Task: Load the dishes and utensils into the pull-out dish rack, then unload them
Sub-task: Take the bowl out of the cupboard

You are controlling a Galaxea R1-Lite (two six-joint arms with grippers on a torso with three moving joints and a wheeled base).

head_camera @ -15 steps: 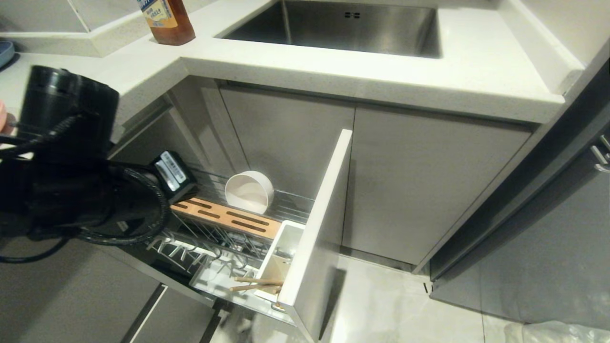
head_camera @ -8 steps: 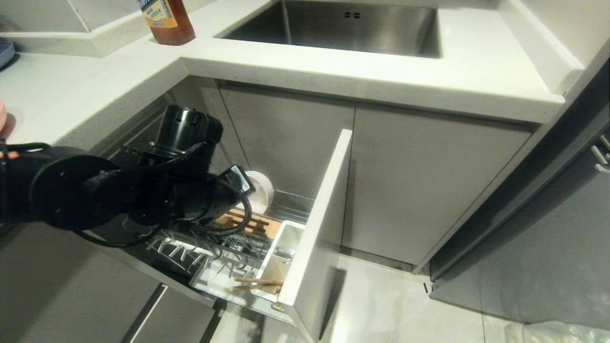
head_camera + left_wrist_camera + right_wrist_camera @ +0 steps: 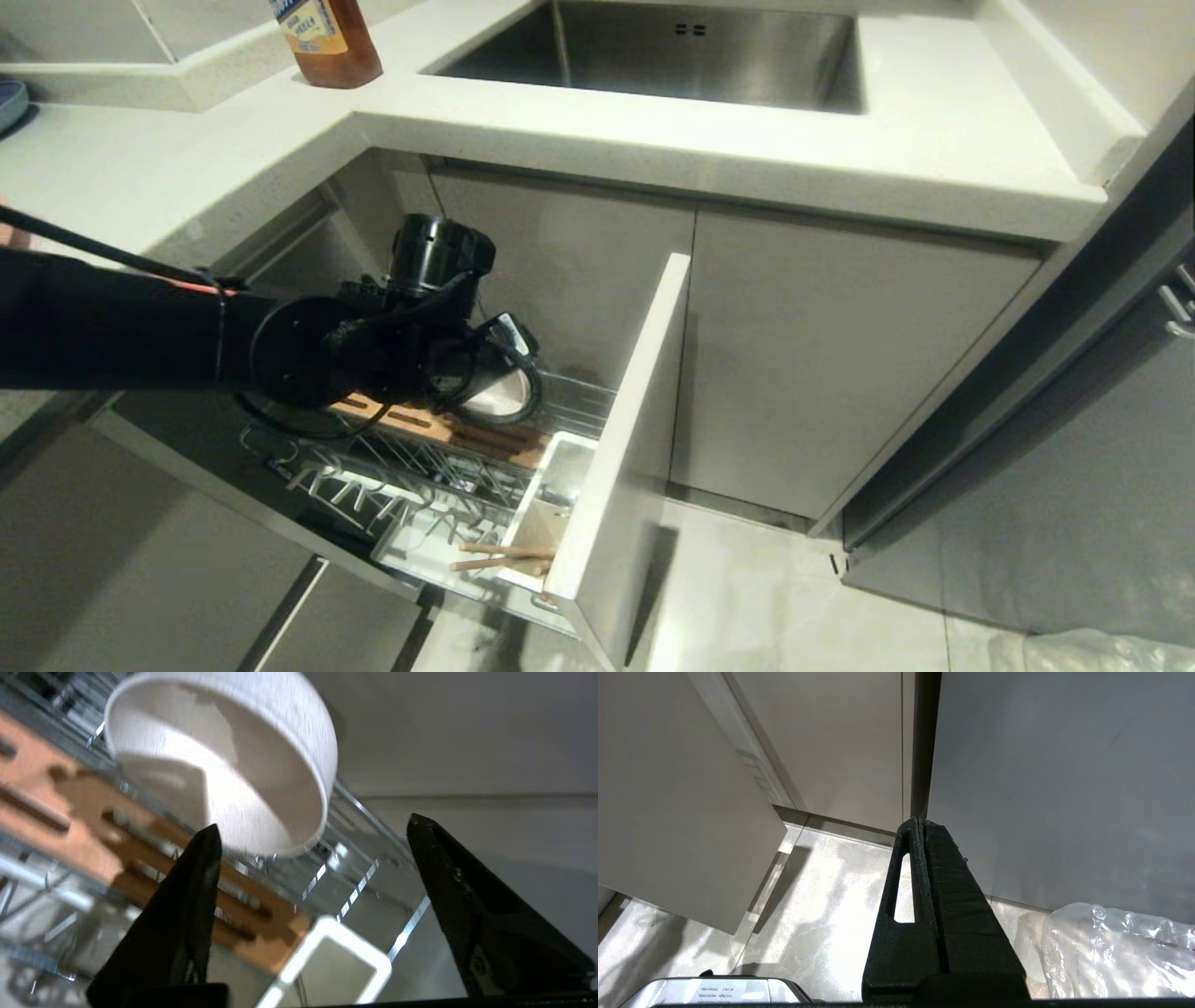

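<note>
A: Two fingers of the left gripper (image 3: pixel 308 868) are seen spread wide, nothing held between them. Posn is over the slotted wooden strip (image 3: pixel 154 849) of the pull-out dish rack (image 3: pixel 569 411).

B: Target location to be stated.

A: Cream-white bowl (image 3: pixel 224 760) is parked on its edge in the wire basket, just beyond the fingertips, not touched. Open mouth is turned toward the gripper, tilted; lower rim sits closest to the gap. Approx. centred on the gap, slightly toward one finger.

B: Nearer arm?

A: Left arm only; it is reached across the rack from the robot's left. Right gripper (image 3: pixel 924 858) is pressed closed, empty, parked low beside the cabinet doors, well apart from the rack.

B: Other items?

A: Chopsticks (image 3: pixel 504 556) are lying in the white utensil caddy (image 3: pixel 560 457) at the front panel end, nearer the camera than the bowl. Fork and pink plate cannot be made out.

B: Next move rqmt?

A: Judged: rim to be straddled, one finger inside the bowl, one outside, before closing. Unload phase is presumed.
</note>
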